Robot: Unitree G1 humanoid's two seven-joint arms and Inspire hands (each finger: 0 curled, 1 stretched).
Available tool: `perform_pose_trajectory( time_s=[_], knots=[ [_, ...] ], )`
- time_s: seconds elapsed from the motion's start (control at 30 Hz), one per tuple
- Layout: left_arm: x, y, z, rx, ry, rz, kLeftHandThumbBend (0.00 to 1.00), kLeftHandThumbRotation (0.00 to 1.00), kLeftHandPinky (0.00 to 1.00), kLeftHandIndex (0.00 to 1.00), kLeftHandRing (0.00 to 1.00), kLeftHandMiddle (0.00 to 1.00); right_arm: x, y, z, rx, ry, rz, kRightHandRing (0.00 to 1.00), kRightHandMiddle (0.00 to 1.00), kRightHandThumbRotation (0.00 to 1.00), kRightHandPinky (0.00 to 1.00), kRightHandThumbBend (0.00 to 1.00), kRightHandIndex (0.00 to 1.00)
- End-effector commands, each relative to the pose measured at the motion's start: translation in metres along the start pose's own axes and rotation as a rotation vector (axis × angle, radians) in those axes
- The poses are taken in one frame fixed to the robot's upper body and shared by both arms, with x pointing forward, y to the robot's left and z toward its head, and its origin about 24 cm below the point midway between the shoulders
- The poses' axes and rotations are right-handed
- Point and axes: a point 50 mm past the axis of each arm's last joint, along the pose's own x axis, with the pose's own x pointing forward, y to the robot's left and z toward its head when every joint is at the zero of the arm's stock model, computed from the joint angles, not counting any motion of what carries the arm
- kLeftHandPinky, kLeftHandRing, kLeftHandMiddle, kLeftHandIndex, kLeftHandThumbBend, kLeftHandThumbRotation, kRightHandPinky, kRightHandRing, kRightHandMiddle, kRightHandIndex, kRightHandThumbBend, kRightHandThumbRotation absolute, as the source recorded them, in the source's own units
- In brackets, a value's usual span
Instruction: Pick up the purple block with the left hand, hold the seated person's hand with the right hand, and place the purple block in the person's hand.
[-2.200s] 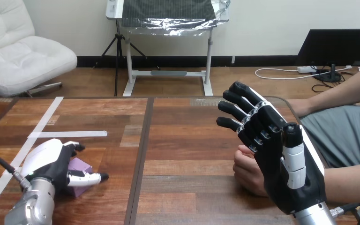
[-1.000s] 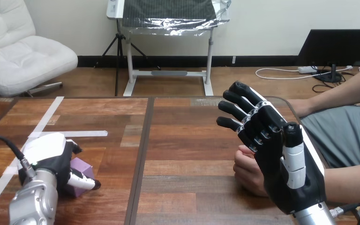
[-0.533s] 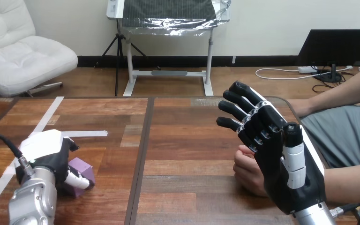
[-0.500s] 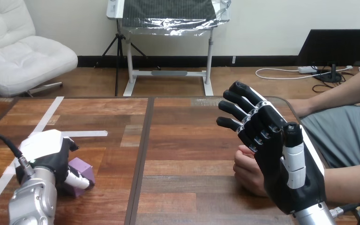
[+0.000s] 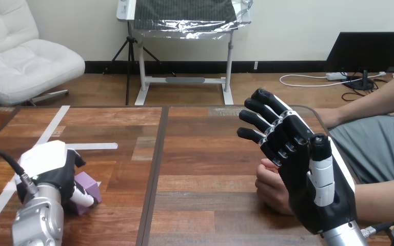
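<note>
The purple block (image 5: pixel 89 185) sits on the wooden table (image 5: pixel 205 154) at the lower left. My left hand (image 5: pixel 51 168) covers it from the left and above, fingers and thumb curled round it, so only its right part shows. My right hand (image 5: pixel 308 177) stands raised at the lower right, palm turned left and fingers straight, open and holding nothing. The person's hand (image 5: pixel 271 187) rests on the table as a loose fist just left of my right palm, partly hidden behind it; I cannot tell whether the two touch.
White tape strips (image 5: pixel 87 146) cross the table's left part, just beyond my left hand. A dark seam (image 5: pixel 157 164) runs down the tabletop between the two hands. The person's forearm (image 5: pixel 390 197) comes in from the right edge.
My left hand's thumb has curled in tighter against the purple block, and the hand and block have shifted slightly left. My right hand and the person's hand have stayed still.
</note>
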Motion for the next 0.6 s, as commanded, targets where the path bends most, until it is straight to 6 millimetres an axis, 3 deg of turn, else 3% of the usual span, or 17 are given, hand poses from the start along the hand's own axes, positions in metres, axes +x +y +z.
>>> perform_pose_trajectory(
  time_s=[0.0,0.3,0.57],
  knots=[
    [0.0016,0.0168,0.0092,0.002,-0.022,0.088,0.84,0.01,0.42,0.68,0.57,0.64,0.0125,0.003,0.0146,-0.018,-0.089,0.03,0.87,0.88,0.87,0.81,0.88,0.87],
    [0.0015,0.0179,0.0099,0.036,0.002,0.077,0.85,0.03,0.34,0.61,0.48,0.56,0.0126,0.0029,0.015,-0.014,-0.092,0.025,0.86,0.88,0.87,0.8,0.88,0.87],
    [0.0017,0.0177,0.01,0.035,0.009,0.076,0.86,0.04,0.37,0.63,0.51,0.59,0.0124,0.0032,0.0154,-0.015,-0.091,0.026,0.86,0.88,0.87,0.8,0.89,0.86]
  ],
)
